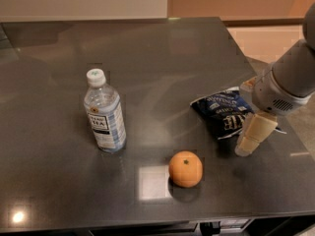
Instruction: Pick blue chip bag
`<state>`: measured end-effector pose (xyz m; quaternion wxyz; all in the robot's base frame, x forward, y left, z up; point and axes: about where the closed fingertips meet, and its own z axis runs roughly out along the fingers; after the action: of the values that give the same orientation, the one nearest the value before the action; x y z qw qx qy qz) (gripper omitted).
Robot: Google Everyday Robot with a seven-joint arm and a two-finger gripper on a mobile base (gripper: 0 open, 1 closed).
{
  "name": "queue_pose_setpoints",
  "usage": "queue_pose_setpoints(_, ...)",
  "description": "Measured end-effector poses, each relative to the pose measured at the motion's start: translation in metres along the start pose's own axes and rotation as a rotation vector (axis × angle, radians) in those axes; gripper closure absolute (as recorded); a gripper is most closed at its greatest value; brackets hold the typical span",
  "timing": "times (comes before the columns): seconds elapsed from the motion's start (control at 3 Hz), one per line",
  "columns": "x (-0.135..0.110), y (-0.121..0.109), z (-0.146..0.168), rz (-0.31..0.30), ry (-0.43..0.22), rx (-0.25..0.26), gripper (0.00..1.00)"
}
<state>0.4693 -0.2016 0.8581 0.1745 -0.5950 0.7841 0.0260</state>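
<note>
The blue chip bag (224, 111) lies flat on the dark table (162, 58), right of centre, crinkled navy foil with white lettering. My gripper (247, 144) comes in from the right on a grey arm (288, 82). It points down over the bag's right front end, and its cream tip hides that corner of the bag. I cannot see it holding anything.
A clear tea bottle (104, 113) with a white cap stands upright at the left. An orange (185, 168) sits near the front edge, left of the gripper and in front of the bag. The table's right edge runs just past the bag.
</note>
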Motion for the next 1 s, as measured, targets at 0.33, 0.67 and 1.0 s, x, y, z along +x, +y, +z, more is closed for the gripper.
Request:
queue_pose_setpoints(0.33,-0.007,-0.003,0.019,0.013,0.010,-0.004,0.18)
queue_pose_setpoints(0.67,-0.011,-0.011,0.026,0.038,0.017,-0.010,0.42)
queue_pose_setpoints(1.0,-0.019,-0.021,0.020,0.062,0.000,-0.028,0.65)
